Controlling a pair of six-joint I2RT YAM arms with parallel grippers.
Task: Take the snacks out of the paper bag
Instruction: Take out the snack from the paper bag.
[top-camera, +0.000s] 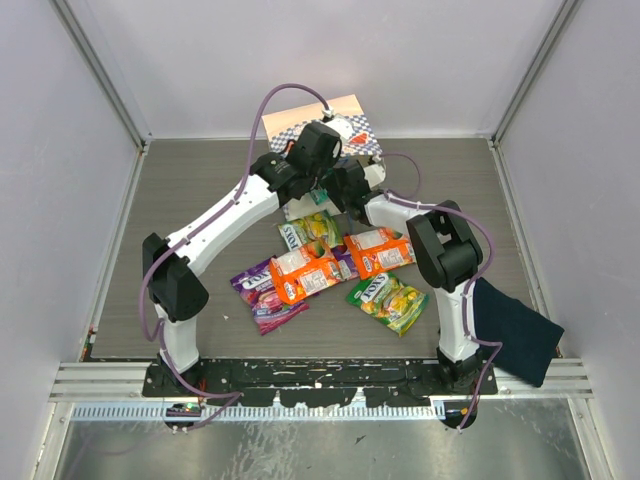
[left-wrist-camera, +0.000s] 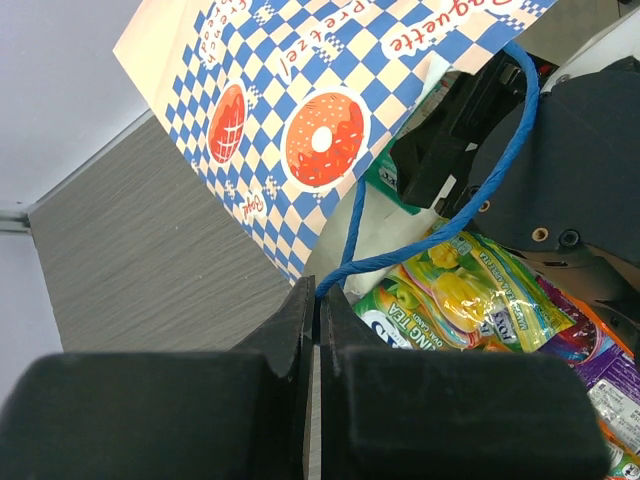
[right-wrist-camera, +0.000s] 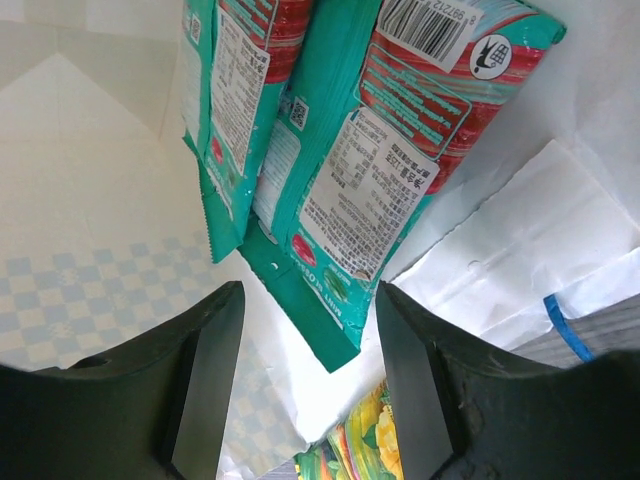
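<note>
Overhead, the paper bag lies at the bench's far edge, loose snacks nearer. Left wrist — left hand clenched on the blue cord handle. Right wrist — right hand released inside the bag, a teal packet's end between its fingers.

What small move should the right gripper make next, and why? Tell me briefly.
Probably ease the right gripper slightly forward and close it. Its jaws stand open inside the bag, with the lower corner of a teal packet between them, so a short closing move should catch it. The left gripper is shut on the handle.
</note>
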